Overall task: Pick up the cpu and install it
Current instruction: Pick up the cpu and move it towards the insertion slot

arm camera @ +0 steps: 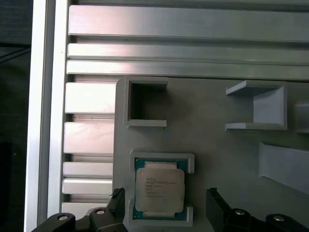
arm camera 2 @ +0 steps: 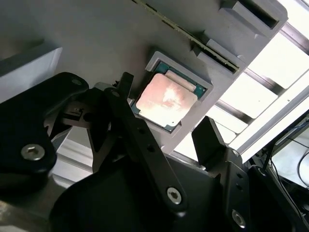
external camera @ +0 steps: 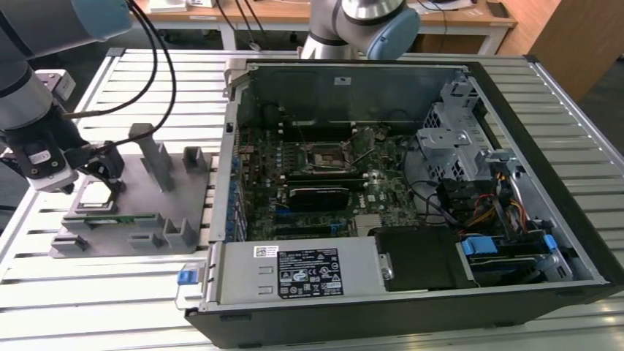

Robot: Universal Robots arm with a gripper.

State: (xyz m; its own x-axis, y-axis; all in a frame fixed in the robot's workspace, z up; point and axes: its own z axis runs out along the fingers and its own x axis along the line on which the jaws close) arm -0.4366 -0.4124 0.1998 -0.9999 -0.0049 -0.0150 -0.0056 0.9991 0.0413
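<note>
The cpu (arm camera: 159, 187), a small square chip with a shiny metal top, lies flat in a shallow pocket of the grey fixture plate (arm camera: 217, 140). In the exterior view it sits at the left, outside the computer case, cpu (external camera: 95, 191). My gripper (arm camera: 164, 195) hovers right over it, open. One black fingertip (arm camera: 117, 197) stands on each side of the pocket, apart from the chip. The second wrist view shows the cpu (arm camera 2: 166, 99) between the same spread fingers (arm camera 2: 123, 92). The black socket frame (external camera: 325, 155) sits on the motherboard inside the open case.
The fixture plate (external camera: 146, 227) carries upright grey posts (external camera: 156, 157) and a green memory stick (external camera: 109, 218) close to the gripper (external camera: 93, 179). The open computer case (external camera: 546, 146) lies on the slatted metal table (external camera: 127, 73). A second robot arm's base (external camera: 361, 25) stands behind the case.
</note>
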